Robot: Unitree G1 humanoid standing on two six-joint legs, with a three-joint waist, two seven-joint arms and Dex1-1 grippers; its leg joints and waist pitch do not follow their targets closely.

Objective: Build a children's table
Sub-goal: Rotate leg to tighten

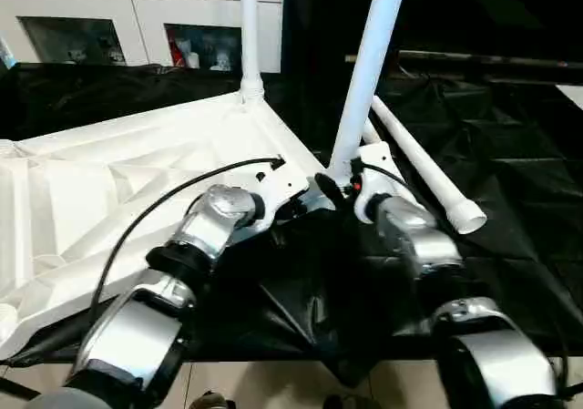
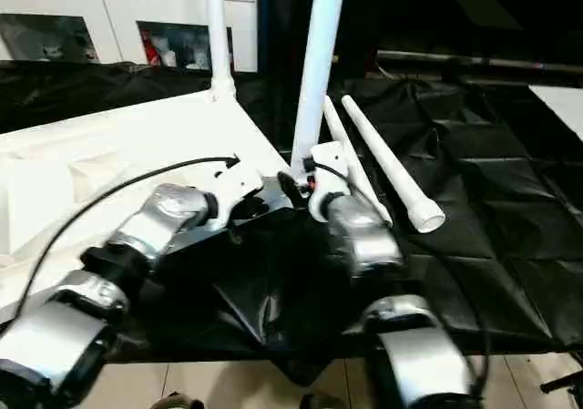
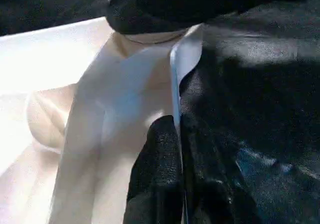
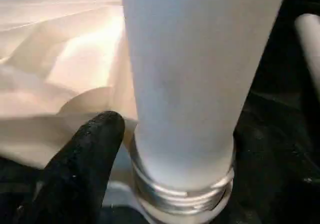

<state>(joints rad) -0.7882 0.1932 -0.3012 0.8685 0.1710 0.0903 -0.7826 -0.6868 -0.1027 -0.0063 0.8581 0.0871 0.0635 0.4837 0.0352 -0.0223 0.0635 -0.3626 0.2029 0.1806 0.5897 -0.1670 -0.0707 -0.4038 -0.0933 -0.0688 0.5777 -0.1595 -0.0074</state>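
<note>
The tabletop lies upside down, ribbed side up, on a black sheet covering the desk. The left pincer is pressed together on the thin rim of the tabletop at its near corner. Right beside it, the right pincer stands at the foot of a leg that rises from that corner socket; one black finger sits beside the leg's threaded base, and whether the fingers grip the leg or stand spread around it I cannot tell. Beyond the left pincer, a second leg stands upright in the far corner socket. Past the right pincer, two loose legs lie side by side on the sheet.
</note>
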